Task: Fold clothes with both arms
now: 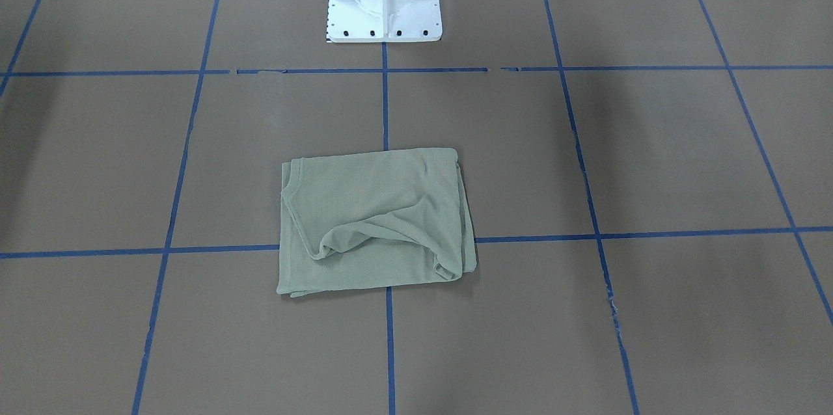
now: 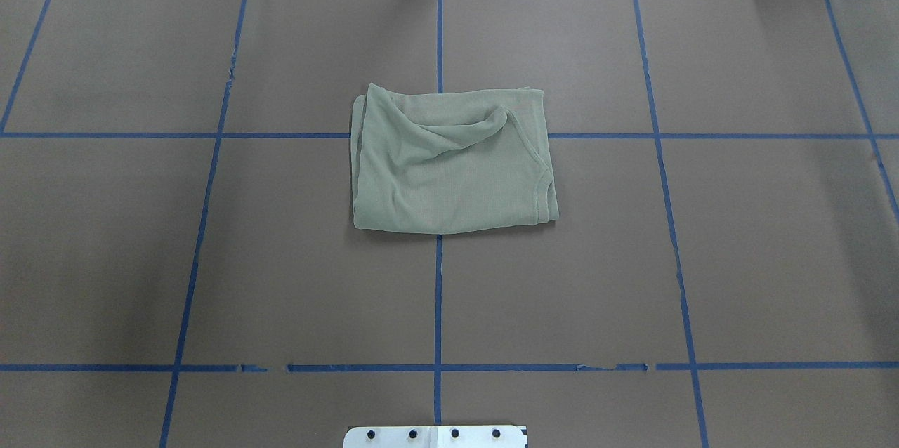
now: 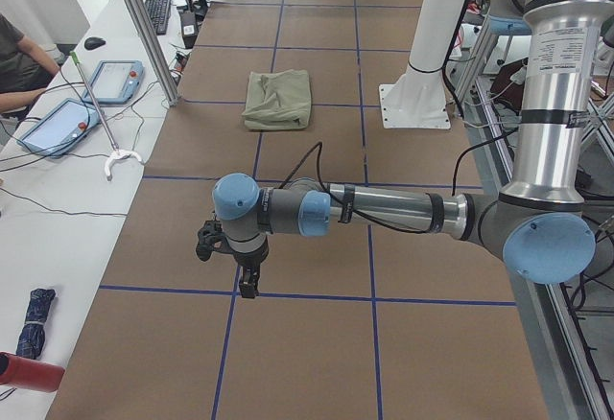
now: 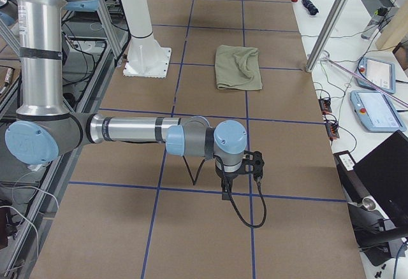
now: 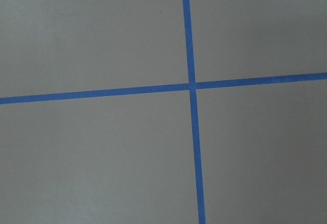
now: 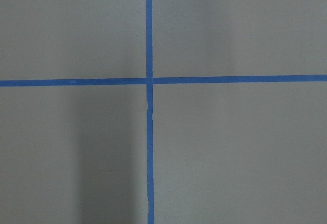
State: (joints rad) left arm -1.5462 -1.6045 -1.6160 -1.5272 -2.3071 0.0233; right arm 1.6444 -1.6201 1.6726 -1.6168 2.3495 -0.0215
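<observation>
We see the shirt folded on the desk — left gripper and right gripper hang well apart from it; wide or narrow, we cannot tell.

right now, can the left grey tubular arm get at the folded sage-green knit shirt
Probably yes: the left arm hangs over the brown table well to one side of the shirt, with nothing lying between them.
</observation>
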